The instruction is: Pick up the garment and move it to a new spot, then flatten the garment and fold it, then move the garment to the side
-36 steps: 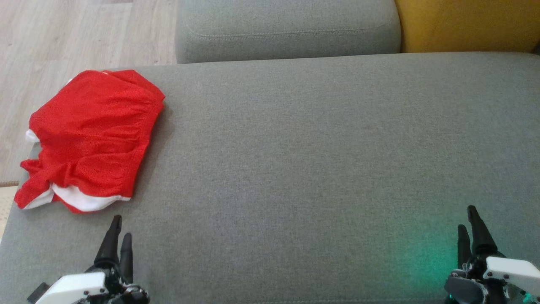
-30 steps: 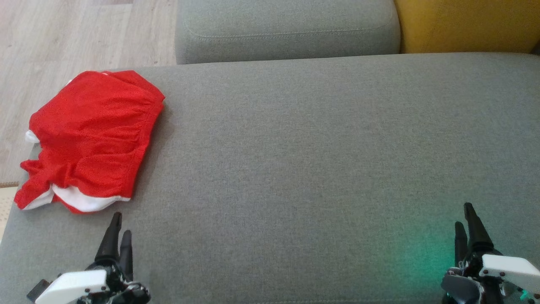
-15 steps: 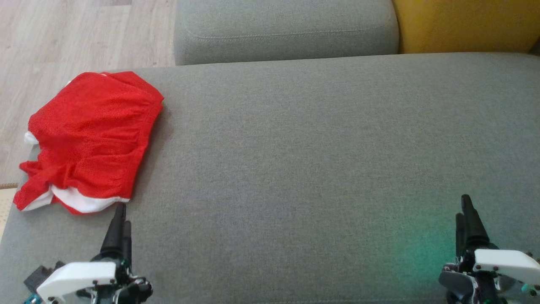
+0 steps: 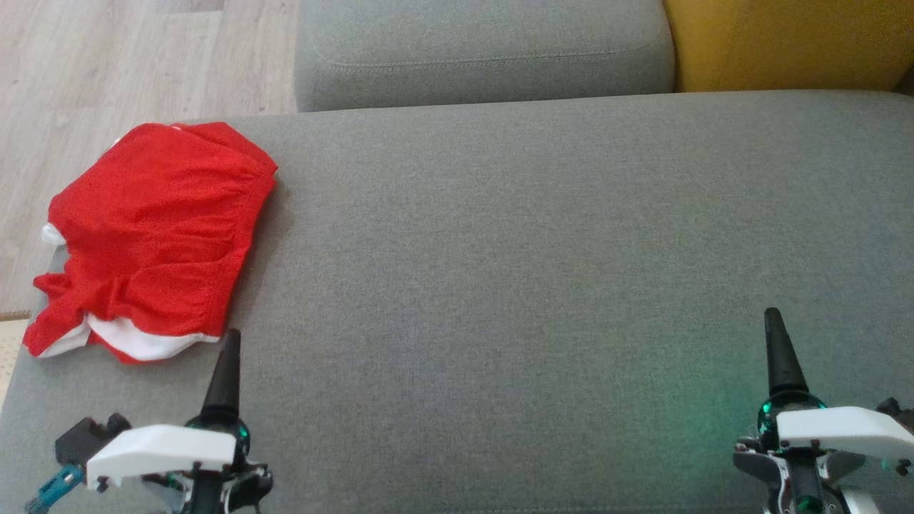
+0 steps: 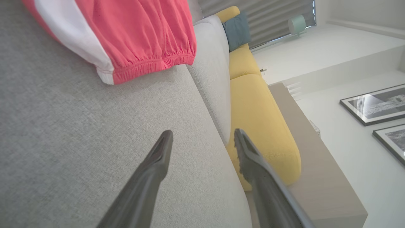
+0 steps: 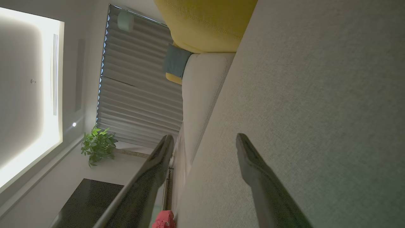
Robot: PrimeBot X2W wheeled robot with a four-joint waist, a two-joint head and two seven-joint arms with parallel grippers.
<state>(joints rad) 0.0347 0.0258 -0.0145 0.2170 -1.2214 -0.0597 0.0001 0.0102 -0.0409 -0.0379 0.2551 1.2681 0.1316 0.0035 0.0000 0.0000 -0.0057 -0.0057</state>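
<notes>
Nearest: left claw (image 5: 203, 133) and right claw (image 6: 204, 136), both spread apart, empty, low over grey sofa seat (image 4: 535, 250).
Beyond: red garment (image 4: 153, 228), crumpled at seat's left end, just past left claw.
Technique: best pinched at near white-trimmed hem, lifted clear of seat edge before carrying.
Count: two claws, one garment.

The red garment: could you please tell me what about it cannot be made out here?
Head view: the garment, its lower layers hidden under its own top fold.
Left wrist view: most of it, cut off by the top edge.
Right wrist view: a red patch at the bottom edge, too small and cropped to identify.
</notes>
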